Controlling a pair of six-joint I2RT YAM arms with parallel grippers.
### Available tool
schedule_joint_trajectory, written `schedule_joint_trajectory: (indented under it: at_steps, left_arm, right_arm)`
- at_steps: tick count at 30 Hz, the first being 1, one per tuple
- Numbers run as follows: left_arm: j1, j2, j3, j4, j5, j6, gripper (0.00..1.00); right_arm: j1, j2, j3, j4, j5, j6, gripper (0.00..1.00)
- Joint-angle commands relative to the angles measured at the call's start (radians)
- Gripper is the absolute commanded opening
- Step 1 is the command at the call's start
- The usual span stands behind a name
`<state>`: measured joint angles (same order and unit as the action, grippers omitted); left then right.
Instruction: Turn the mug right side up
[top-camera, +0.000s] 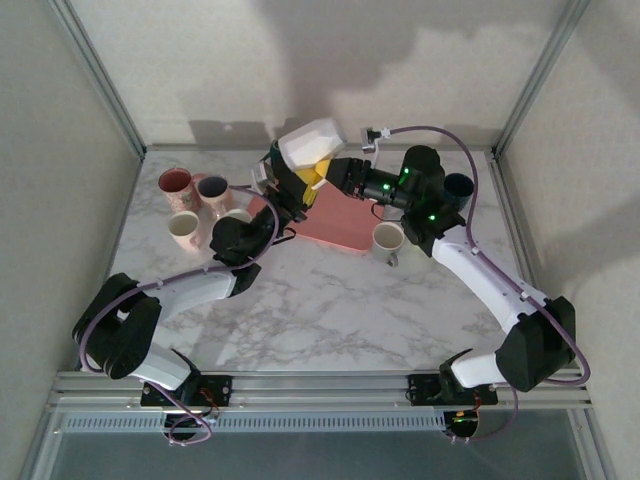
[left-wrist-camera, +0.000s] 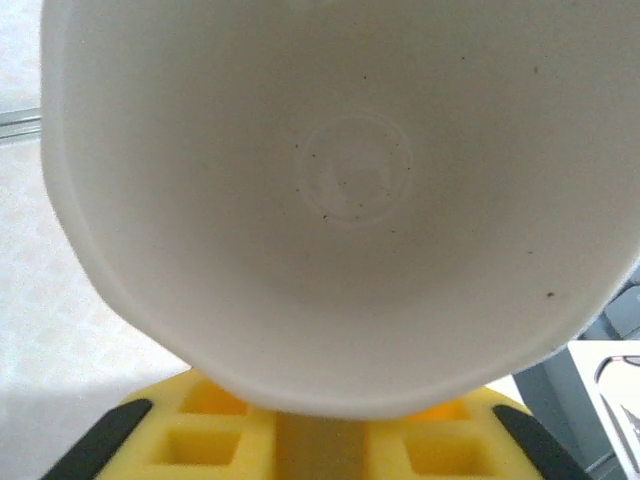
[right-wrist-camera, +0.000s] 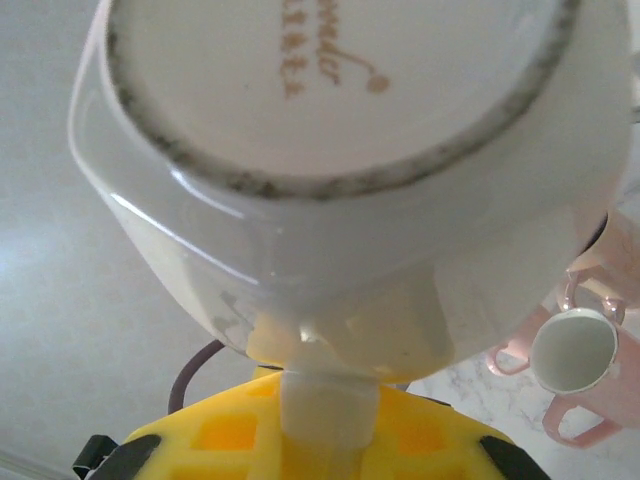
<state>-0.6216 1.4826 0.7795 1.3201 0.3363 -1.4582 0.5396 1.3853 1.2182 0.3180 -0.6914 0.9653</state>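
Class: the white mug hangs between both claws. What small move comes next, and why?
Probably firm the left claw on the rim: the white mug hangs sideways, mouth toward it, while the right claw grips near its base. Releasing first risks a drop.

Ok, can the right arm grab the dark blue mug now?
Probably not yet. Its fingers are shut on the white mug, held in the air, and the dark blue mug sits tucked behind that arm.

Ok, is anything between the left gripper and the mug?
Nothing visible. The mug faces the left gripper mouth-first, rim right at its yellow pads; the right gripper has the handle.
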Motion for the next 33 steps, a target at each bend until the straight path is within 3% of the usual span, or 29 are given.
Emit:
schedule_joint_trajectory:
  at_steps: [1, 3, 6, 9, 16, 20, 33]
  left_arm:
    - [-0.008, 0.003, 0.017, 0.103, -0.004, -0.007, 0.09]
    - [-0.009, 0.006, 0.015, 0.114, -0.002, -0.007, 0.0]
    - [-0.008, 0.011, 0.015, 0.132, 0.001, 0.0, 0.0]
    - [-0.008, 0.012, 0.017, 0.154, -0.002, 0.01, 0.0]
    - [-0.008, 0.004, 0.03, 0.176, -0.002, 0.063, 0.0]
    - [-0.008, -0.019, 0.03, 0.179, -0.012, 0.122, 0.0]
    - [0.029, -0.109, 0.048, -0.022, 0.043, 0.277, 0.0]
  right_arm:
    - [0.016, -0.051, -0.001, 0.083, -0.008, -0.022, 0.0]
    - [0.018, -0.056, -0.002, 0.07, 0.001, -0.029, 0.0]
    - [0.018, -0.065, -0.003, 0.045, 0.015, -0.05, 0.0]
    - [0.019, -0.07, 0.001, 0.027, 0.019, -0.061, 0.07]
    - [0.018, -0.078, 0.002, -0.031, 0.035, -0.09, 0.37]
    - [0.018, -0.096, 0.003, -0.108, 0.06, -0.13, 0.46]
    - [0.018, -0.172, 0.032, -0.55, 0.147, -0.362, 0.54]
